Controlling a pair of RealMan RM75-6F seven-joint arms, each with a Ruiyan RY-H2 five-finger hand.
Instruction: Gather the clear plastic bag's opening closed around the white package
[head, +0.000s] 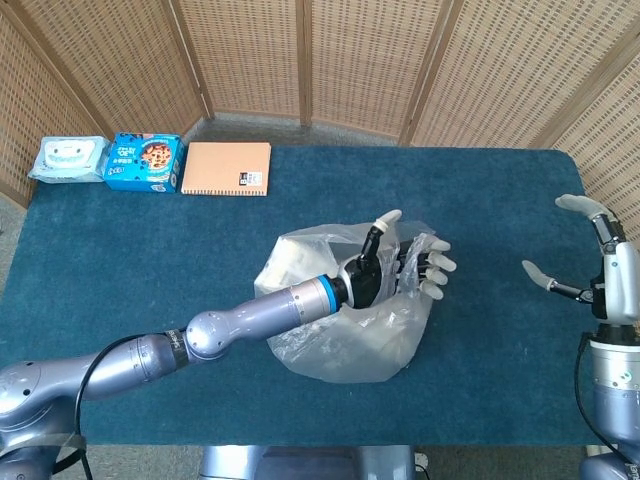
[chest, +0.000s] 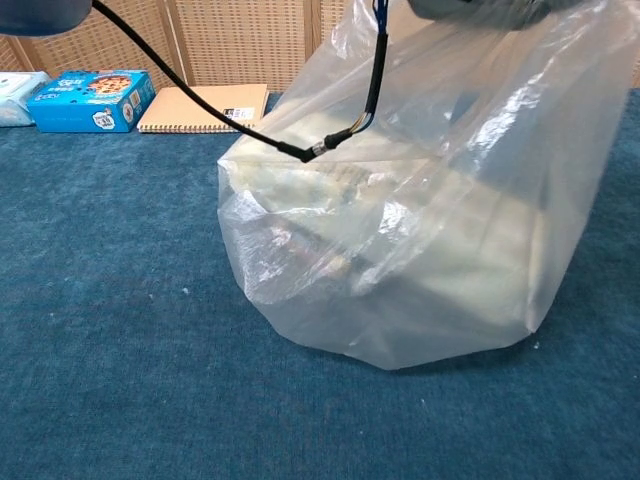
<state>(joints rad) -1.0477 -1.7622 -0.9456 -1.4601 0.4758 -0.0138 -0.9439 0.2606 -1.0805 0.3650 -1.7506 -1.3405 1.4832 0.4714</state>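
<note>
table: a broad tabletop covered in dark blue carpet-like cloth (head: 120, 260), with woven cane screens (head: 250, 60) standing behind it.
bag: the clear plastic bag (head: 350, 335) sits near the middle of the table, crinkled and shiny, bulging out at the bottom; from the chest view its film (chest: 480, 200) rises to the top of the frame and catches white glare.
package: the white package (head: 290, 262) lies inside the bag, a pale blocky shape seen through the film (chest: 420, 270); some small coloured marks show on it low down, too blurred to read.
left hand: the left hand (head: 392, 268) reaches over the top of the bag with fingers spread, the upper film bunched against it; whether it truly grips the plastic i cannot tell.
right hand: the right hand (head: 590, 255) hangs at the table's right edge, well apart from the bag, fingers apart and holding nothing.
notebook: an orange spiral notebook (head: 227, 168) lies flat at the back left, with a small dark label i cannot read.
box: a blue snack box (head: 143, 161) just beside it shows pictured biscuits; the lettering is not legible.
wipes: a pale blue soft pack of wipes (head: 67, 159) lies at the far left.
</note>
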